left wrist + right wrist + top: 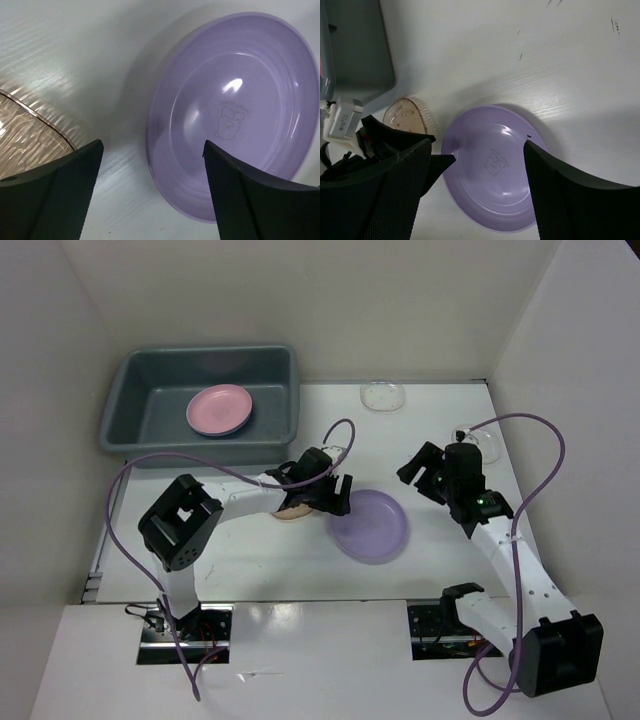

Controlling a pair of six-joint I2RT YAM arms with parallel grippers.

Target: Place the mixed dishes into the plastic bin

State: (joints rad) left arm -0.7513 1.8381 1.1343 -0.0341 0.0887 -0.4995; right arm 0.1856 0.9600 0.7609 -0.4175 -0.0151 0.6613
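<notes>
The lavender plate (372, 527) lies right way up on the surface (250, 570), near its middle, in front of the plastic bin (128, 425) and well apart from it. A tan speckled dish (25, 135) sits just beside the plate's left edge, with a thin strip of bare surface between them. A pink plate (220, 410) already rests in the bin. A clear shallow bowl (383, 396) waits at the far edge of the surface. Something small and clear beside the right arm is too hidden to name.

The left jaws are spread and hold nothing. They hang low across the lavender plate's rim: one finger (55, 200) is outside it, over the gap toward the tan dish, and the other is over the plate's well. The right jaws are also spread and empty, looking down on the same plate from higher up and to its right.

The step in hand appears to be the left arm's reach for the lavender plate. The next move probably calls for a short descent, so that the rim sits between the fingers, and then a firm pinch on that thin, sloping edge. The outer finger has little room and should not nudge the tan dish. After that, the plate needs a lift high enough to clear the bin's flared rim, a carry to the far left, and a release over the pink plate.
</notes>
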